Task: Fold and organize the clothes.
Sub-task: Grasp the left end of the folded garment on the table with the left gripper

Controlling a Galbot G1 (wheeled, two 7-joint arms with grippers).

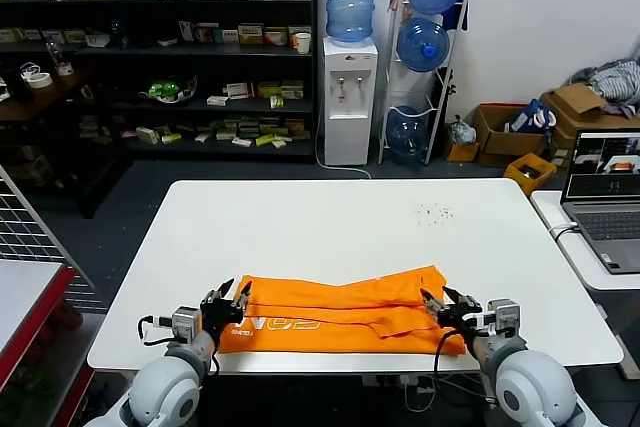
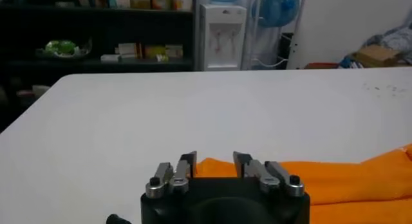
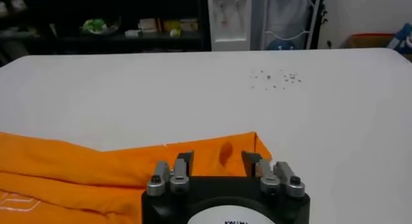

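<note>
The orange T-shirt (image 1: 345,309) lies folded into a long flat band along the near edge of the white table (image 1: 330,222), with white lettering showing near its left end. My left gripper (image 1: 233,300) is open at the shirt's left end, jaws apart over the cloth edge (image 2: 302,180). My right gripper (image 1: 437,305) is open at the shirt's right end, jaws apart over the orange cloth (image 3: 96,170). Neither holds anything.
A laptop (image 1: 605,192) sits on a side table to the right. A small patch of dark specks (image 1: 433,213) marks the table's far right. A water dispenser (image 1: 349,97), shelves and cardboard boxes stand beyond the table. A wire rack (image 1: 35,237) is at the left.
</note>
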